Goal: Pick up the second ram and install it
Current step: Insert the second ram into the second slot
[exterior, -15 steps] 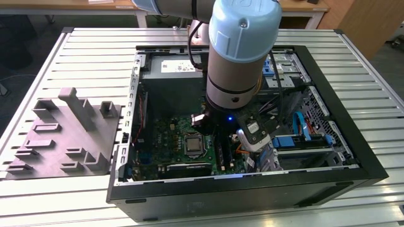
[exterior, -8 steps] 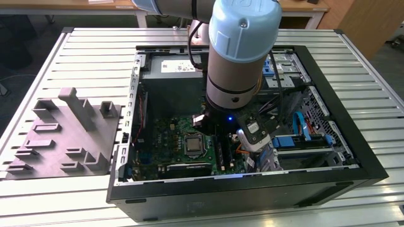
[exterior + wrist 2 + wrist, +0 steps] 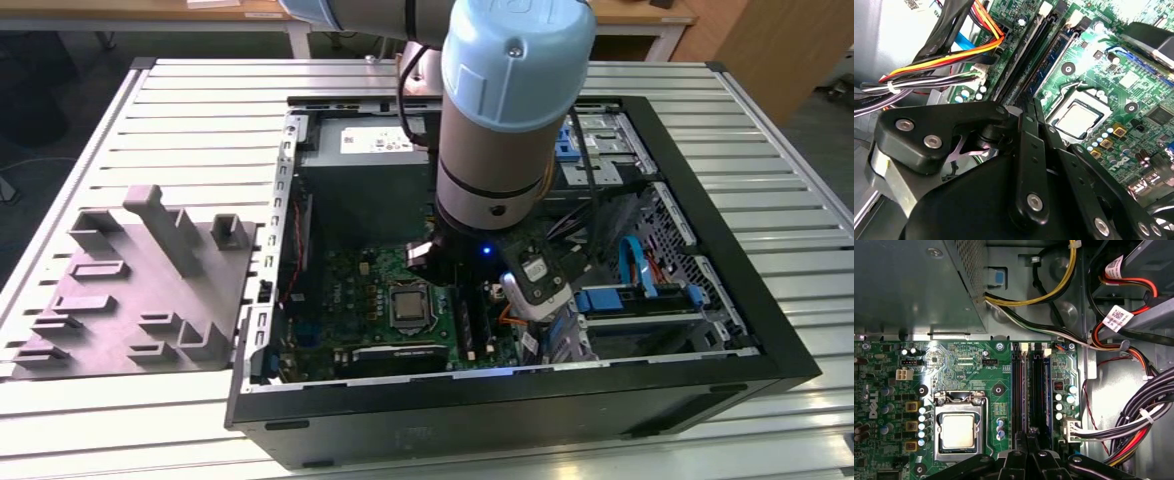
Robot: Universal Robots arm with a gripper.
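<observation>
- Computer case [image 3: 534,405] lies open on its side, with the arm reaching down into it.
- Motherboard [image 3: 974,365]: the memory slots [image 3: 1030,390] run straight out ahead of the fingertips.
- Gripper [image 3: 1026,436]: fingers pressed together over the slots, seemingly empty and set to press on the second ram [image 3: 1029,87] in its slot.
- Judgement: keep the stick parallel to its slot, notch aligned, and press evenly.

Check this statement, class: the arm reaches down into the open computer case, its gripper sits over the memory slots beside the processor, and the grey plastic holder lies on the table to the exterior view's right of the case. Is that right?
One detail is wrong. In the exterior view the grey plastic holder lies to that view's left of the computer case, not its right. The arm does reach into the case, and in the first wrist view the gripper sits over the memory slots beside the processor.
</observation>
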